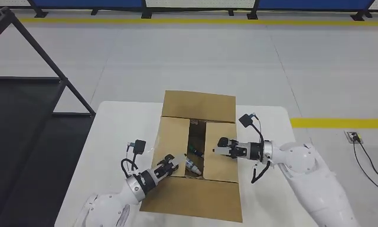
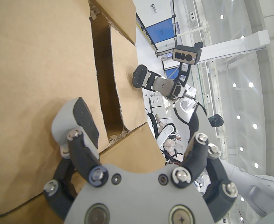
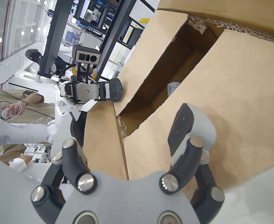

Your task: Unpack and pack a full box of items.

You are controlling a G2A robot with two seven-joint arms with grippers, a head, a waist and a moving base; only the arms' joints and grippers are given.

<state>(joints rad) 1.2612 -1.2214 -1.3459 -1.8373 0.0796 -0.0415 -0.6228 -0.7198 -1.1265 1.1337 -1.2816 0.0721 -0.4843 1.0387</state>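
A cardboard box (image 1: 198, 109) stands in the middle of the white table, its two inner flaps lowered with a narrow gap between them. Through the gap I see a white bottle-like item (image 1: 192, 164) and a dark item (image 1: 194, 150); a white labelled item (image 3: 173, 86) lies deep inside. My left gripper (image 1: 167, 166) (image 2: 139, 122) is open, one pad (image 2: 84, 117) resting on the left flap (image 2: 39, 71). Opposite it, my right gripper (image 1: 222, 146) (image 3: 130, 127) is open too, with a pad (image 3: 182, 127) against the right flap (image 3: 232, 94). Each wrist view shows the other gripper (image 2: 140, 76) (image 3: 114, 89) at the far flap.
The box's outer flaps lie folded outward, one to the far side (image 1: 199, 103) and one to the near side (image 1: 195, 200). Bare table (image 1: 115, 138) lies to the left and a narrower strip (image 1: 269, 117) to the right. A black metal frame (image 1: 35, 55) stands left of the table.
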